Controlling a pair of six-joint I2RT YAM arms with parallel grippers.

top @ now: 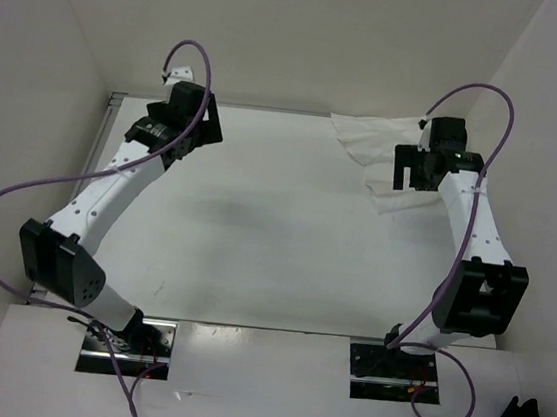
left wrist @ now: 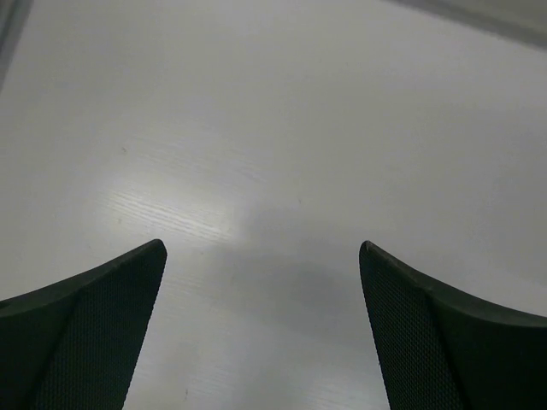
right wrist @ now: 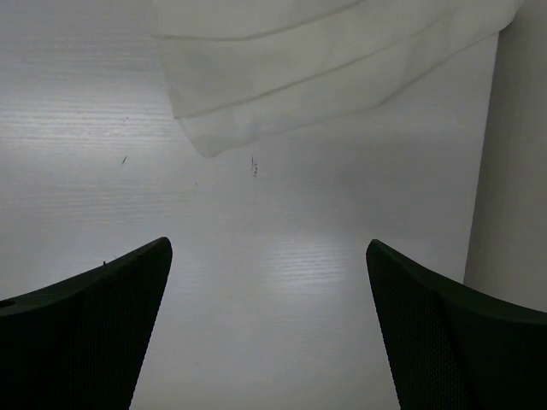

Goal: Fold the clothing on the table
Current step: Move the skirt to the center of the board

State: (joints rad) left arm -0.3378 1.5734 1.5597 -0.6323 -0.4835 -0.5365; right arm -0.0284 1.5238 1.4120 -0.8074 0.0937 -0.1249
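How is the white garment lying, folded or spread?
Rumpled, not neatly folded: the garment lies bunched far right on the table, layers overlapping unevenly.

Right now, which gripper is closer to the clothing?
The right gripper: the white clothing lies on the table just ahead of it, in the far right corner. The left gripper hangs at the far left, apart from the fabric.

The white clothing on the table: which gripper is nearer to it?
Right. The right gripper hangs open just before the edge of the clothing, near the far right corner. The left gripper is open over bare table at the far left, well apart from it.
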